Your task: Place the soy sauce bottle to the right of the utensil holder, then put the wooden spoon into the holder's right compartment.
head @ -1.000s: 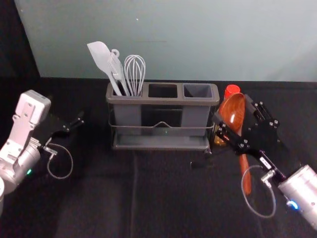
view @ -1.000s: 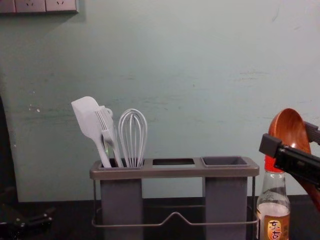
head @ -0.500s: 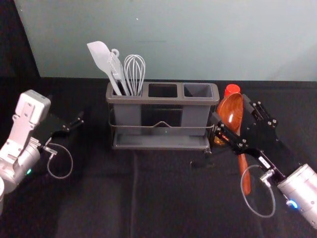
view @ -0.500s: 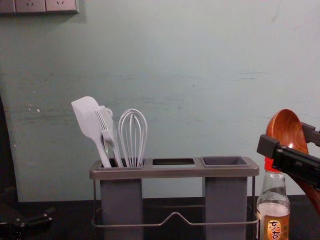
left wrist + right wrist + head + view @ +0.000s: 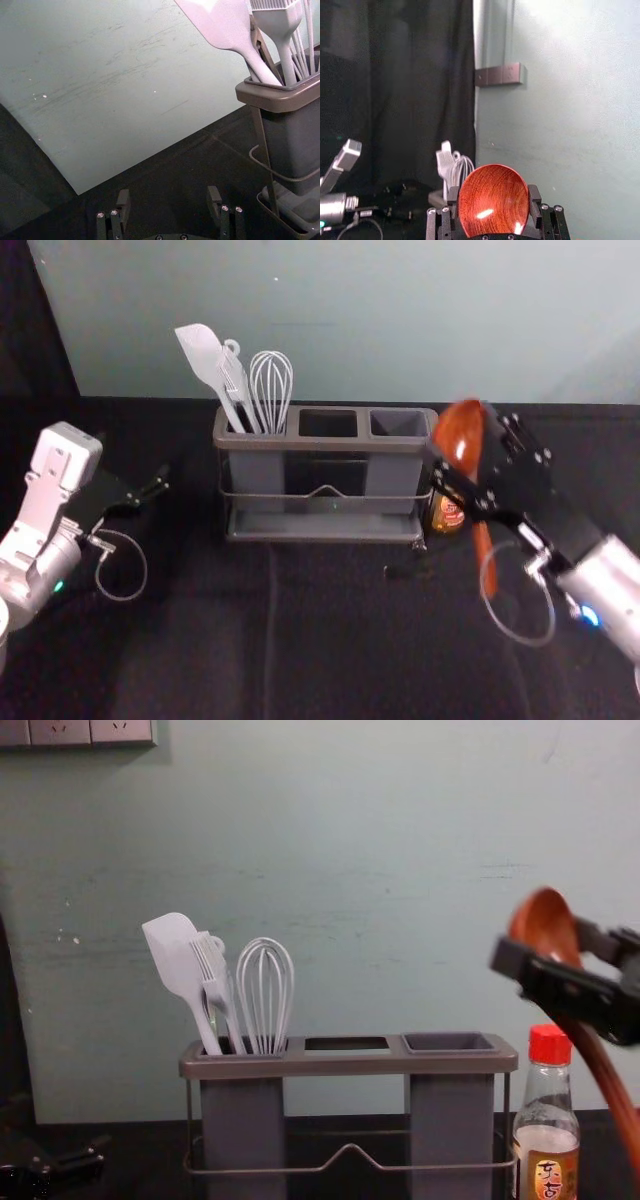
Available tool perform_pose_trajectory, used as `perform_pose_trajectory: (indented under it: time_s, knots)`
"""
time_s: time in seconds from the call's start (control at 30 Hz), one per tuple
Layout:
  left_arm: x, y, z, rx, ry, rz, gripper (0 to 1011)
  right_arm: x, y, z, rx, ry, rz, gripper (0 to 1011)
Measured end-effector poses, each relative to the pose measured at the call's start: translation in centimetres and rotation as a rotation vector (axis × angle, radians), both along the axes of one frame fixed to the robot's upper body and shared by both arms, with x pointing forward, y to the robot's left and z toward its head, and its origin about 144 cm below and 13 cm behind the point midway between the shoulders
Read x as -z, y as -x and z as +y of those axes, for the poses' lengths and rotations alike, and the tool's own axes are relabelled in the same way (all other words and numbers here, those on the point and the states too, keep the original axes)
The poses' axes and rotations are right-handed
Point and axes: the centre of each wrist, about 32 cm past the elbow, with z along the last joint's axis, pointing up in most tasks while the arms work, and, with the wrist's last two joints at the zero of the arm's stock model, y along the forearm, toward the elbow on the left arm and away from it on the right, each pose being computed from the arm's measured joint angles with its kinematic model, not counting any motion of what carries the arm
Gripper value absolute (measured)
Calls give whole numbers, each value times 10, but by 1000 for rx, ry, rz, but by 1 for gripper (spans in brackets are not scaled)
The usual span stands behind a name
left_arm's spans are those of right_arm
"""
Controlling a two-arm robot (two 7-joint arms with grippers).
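In the head view my right gripper [image 5: 472, 472] is shut on the wooden spoon [image 5: 461, 436], holding it by its bowl. The handle hangs down toward the table's front. In the right wrist view the gripper [image 5: 493, 210] has the spoon bowl [image 5: 493, 197] between its fingers. The soy sauce bottle [image 5: 547, 1120], red-capped, stands upright just right of the utensil holder [image 5: 350, 1063]; spoon and gripper are above it. The holder's right compartment [image 5: 449, 1042] is empty. My left gripper [image 5: 150, 495] is parked left of the holder; in the left wrist view the gripper [image 5: 170, 202] is open.
A white spatula [image 5: 180, 960], a fork-like brush [image 5: 212, 976] and a whisk [image 5: 266, 990] stand in the holder's left compartment. The middle compartment [image 5: 347, 1043] has nothing in it. Behind the black table [image 5: 340, 640] rises a pale green wall [image 5: 350, 320].
The right gripper has risen and shifted slightly left, carrying the spoon with it. More of the bottle's cap and neck shows in the chest view. The left arm is unmoved.
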Motion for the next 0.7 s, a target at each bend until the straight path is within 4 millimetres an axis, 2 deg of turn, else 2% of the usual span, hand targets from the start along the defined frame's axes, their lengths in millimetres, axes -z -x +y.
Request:
perform_pose_trajectory:
  time_s: [0.23, 0.5, 0.7]
  knots:
    - [0, 0, 0, 0, 0, 0, 1005, -12, -33, 18, -39, -18, -33, 838]
    - [0, 0, 0, 0, 0, 0, 1005, -11, -68, 43, -38, -72, -110, 837]
    - [0, 0, 0, 0, 0, 0, 1005, -10, -83, 56, -21, -148, -176, 838]
